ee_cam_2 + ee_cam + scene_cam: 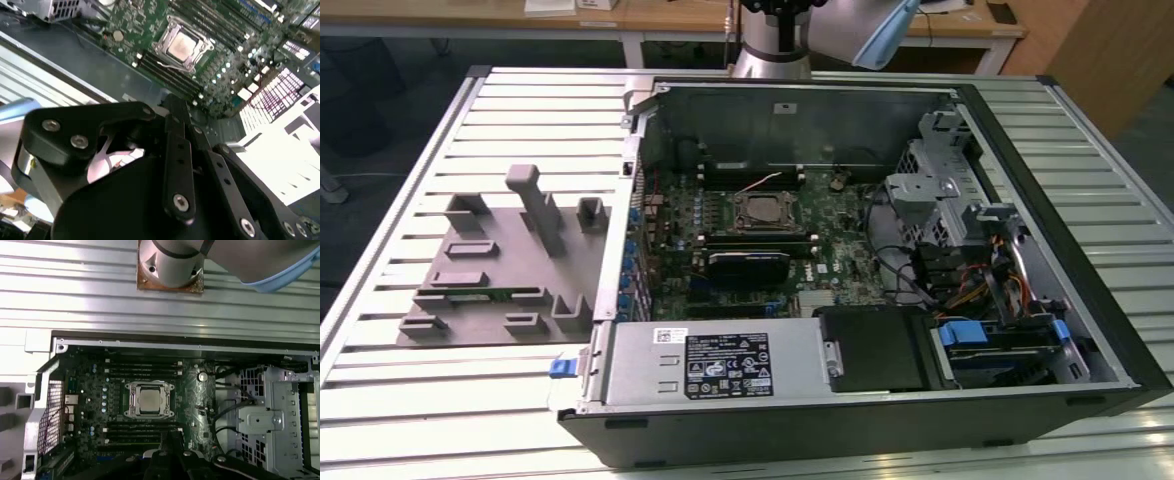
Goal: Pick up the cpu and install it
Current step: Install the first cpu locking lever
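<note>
The cpu [149,400] sits in its socket [131,401] ahead of our pincer [172,436], whose fingers are together, empty. We judge it light, rigid and delicate, so we take it by opposite edges.

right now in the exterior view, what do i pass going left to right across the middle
grey fixture with upright blocks → computer case's left wall → cpu in its socket → silver drive cage → slatted table past the case's right wall
</note>
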